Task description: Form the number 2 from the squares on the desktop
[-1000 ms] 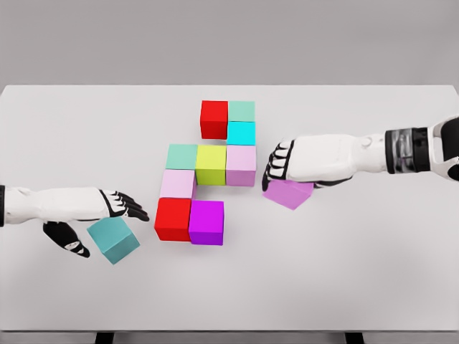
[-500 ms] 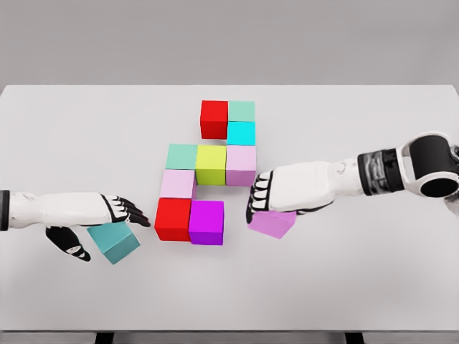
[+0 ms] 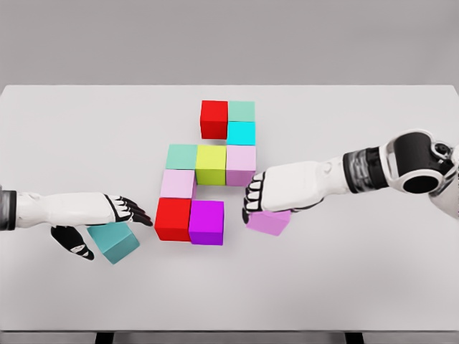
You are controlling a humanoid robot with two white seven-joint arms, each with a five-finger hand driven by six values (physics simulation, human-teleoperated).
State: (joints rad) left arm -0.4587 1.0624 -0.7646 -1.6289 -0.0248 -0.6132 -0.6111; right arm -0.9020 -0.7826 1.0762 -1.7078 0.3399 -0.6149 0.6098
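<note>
On the white desk (image 3: 72, 143) nine cubes are sitting in a partly built figure. At the 12 o'clock end a red cube (image 3: 214, 119) is touching a mint-green cube (image 3: 242, 110), with a cyan cube (image 3: 241, 132) directly below the mint one. Under those, a row of three is running across: a second mint cube (image 3: 181, 156), a yellow-green cube (image 3: 211, 164) and a pale pink cube (image 3: 241, 164). A pale lilac cube (image 3: 177, 183) is sitting below the row's 9 o'clock end, and beneath it another red cube (image 3: 173, 218) is touching a magenta cube (image 3: 206, 222).

The right hand (image 3: 269, 195) is reaching in from 3 o'clock, its fingers curling over the top of a violet cube (image 3: 270, 223), gripping it. That cube is lying slightly turned, just at 3 o'clock of the magenta cube, with a small gap showing between them.

The left hand (image 3: 97, 222) is coming in from 9 o'clock, fingers and thumb closing around a teal cube (image 3: 115, 241), which is tilting and sitting at 9 o'clock of the lower red cube, apart from it.
</note>
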